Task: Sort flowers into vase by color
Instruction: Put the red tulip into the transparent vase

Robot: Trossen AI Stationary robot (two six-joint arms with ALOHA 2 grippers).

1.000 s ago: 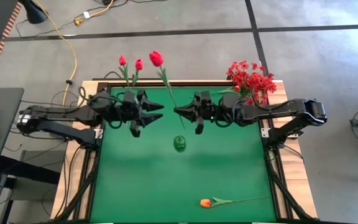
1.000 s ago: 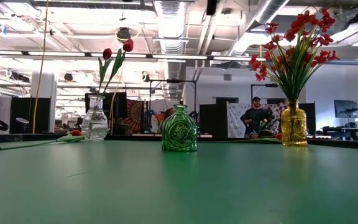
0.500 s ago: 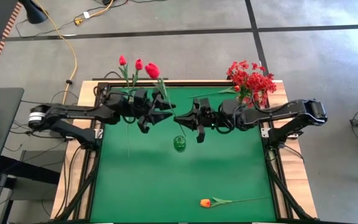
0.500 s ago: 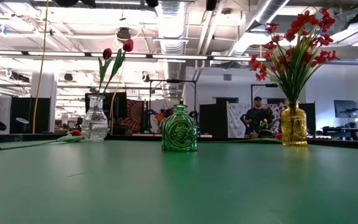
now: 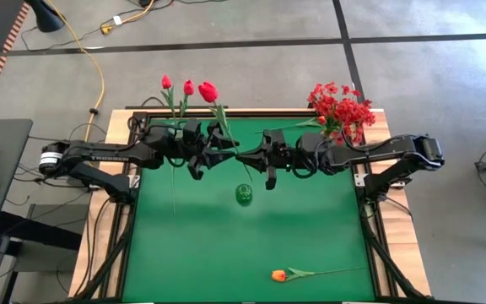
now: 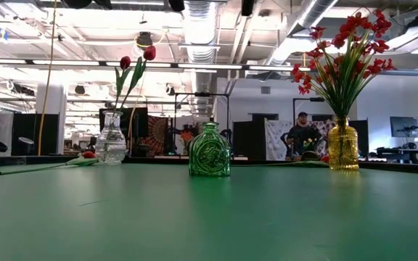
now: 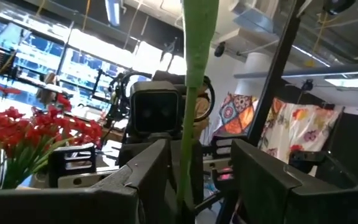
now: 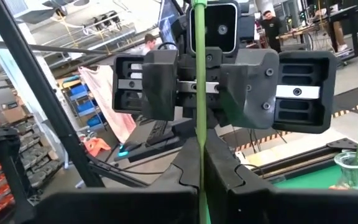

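Note:
A red tulip (image 5: 208,91) on a long green stem (image 8: 199,124) is held up over the table's middle, near the far edge. My right gripper (image 5: 245,156) (image 8: 201,168) is shut on that stem. My left gripper (image 5: 229,152) (image 7: 199,168) faces it from the left, open, with one finger on either side of the stem (image 7: 188,124). The clear vase (image 6: 112,138) holds two red tulips, and the yellow vase (image 6: 343,145) holds red blossom sprays. The green vase (image 5: 244,195) stands between them. Neither gripper shows in the low view. My right gripper pinches the tulip's stem (image 8: 200,146) at its lower part between the two fingers. The fingers come level from the table's right and lie across the stem. The tulip is lifted clear and rises from the fingers, its bloom leaning toward the far edge.
An orange tulip (image 5: 279,275) lies by the near edge. Another red tulip (image 6: 85,154) lies on the mat under my left arm, its stem (image 5: 174,190) pointing toward the near edge. A red tulip lies by the yellow vase. Bare green mat (image 5: 310,228) fills the near half.
My left gripper has moved toward the table's right until its open fingers stand around the held stem. The tulip has tipped, and its bloom now sits lower and slightly more to the left in the high view. My right gripper has kept its hold.

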